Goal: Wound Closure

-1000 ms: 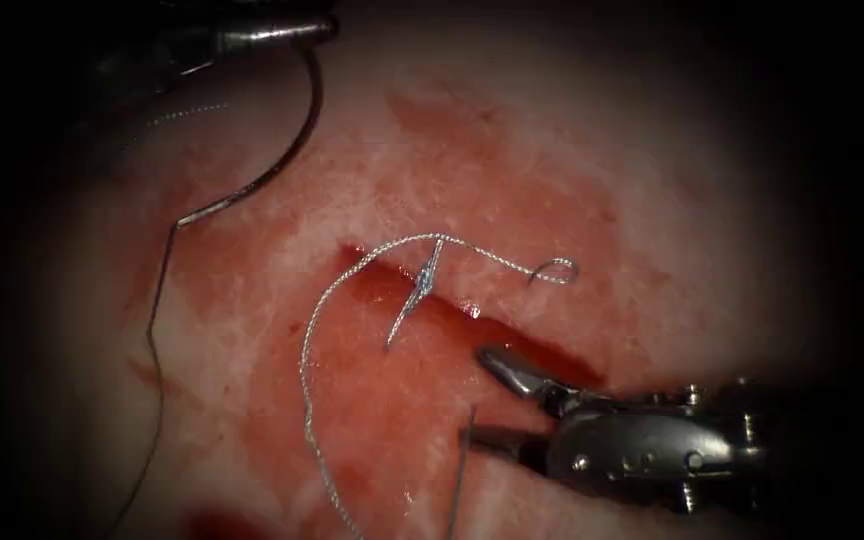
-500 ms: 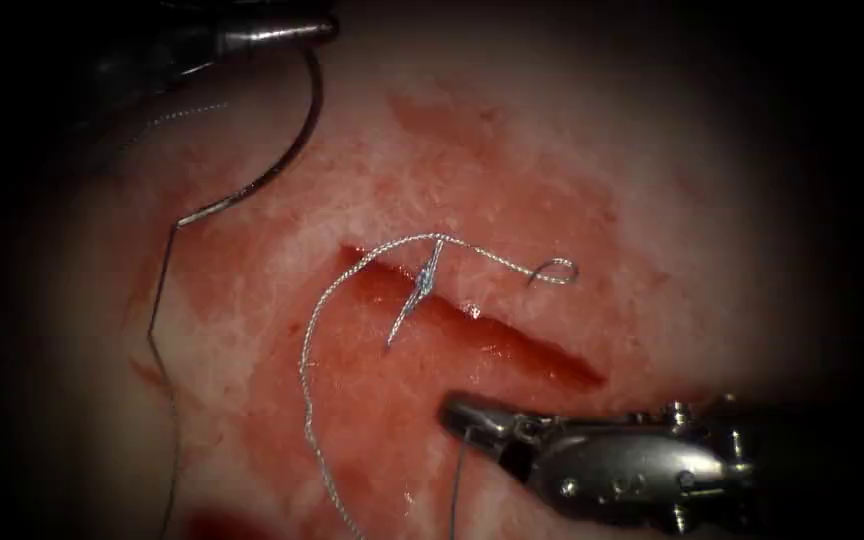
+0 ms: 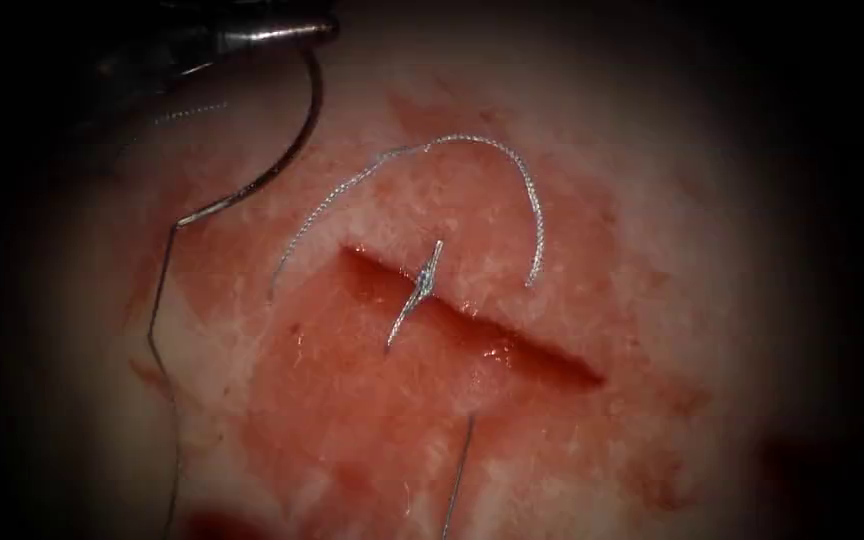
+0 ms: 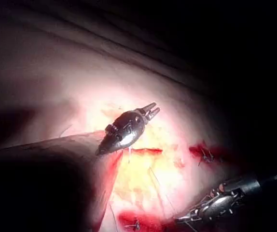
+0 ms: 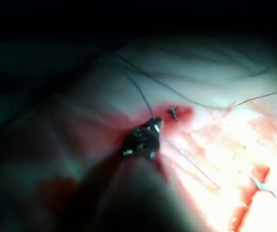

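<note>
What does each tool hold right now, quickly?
Left tool: closed on the needle near one end, outside the tissue.
Right tool: closed on the thread.

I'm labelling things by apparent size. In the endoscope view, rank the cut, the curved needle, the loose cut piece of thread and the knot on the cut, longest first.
1. Loose thread piece, measured along its arc.
2. Cut and needle, held by the left tool, look alike; unranked.
3. Knot, clearly shortest.
</note>
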